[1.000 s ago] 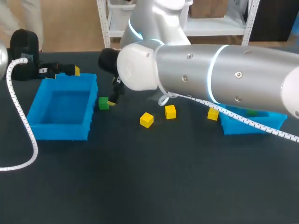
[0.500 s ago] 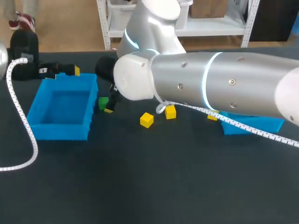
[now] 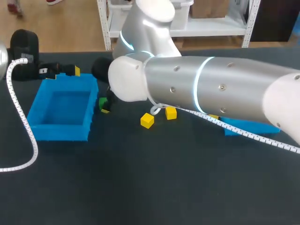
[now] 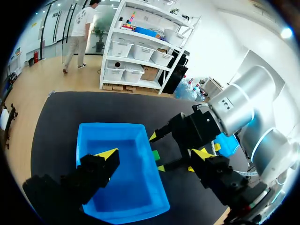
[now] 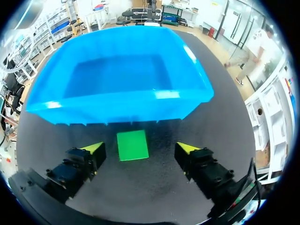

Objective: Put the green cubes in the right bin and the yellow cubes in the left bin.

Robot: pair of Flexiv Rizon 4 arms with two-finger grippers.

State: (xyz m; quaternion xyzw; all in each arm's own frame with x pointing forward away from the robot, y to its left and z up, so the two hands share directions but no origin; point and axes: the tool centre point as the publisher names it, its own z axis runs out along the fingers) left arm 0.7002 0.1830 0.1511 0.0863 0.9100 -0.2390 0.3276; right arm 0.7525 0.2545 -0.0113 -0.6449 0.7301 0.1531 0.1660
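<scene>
Head view: right gripper [image 3: 106,105] is down at the small green cube [image 3: 101,102], just beside the blue plastic left bin [image 3: 89,117]. Two yellow cubes [image 3: 147,120] lie near.

Left wrist view: left gripper [image 4: 154,153] is spread wide over that bin, holding nothing.

Right wrist view: fingers are apart, with the green cube between them, untouched.

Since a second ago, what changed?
The right arm swung left toward the left bin, bringing its open claw astride the green cube. Nothing gripped or released. The left claw, right bin, left bin and two middle yellow cubes stayed put.
</scene>
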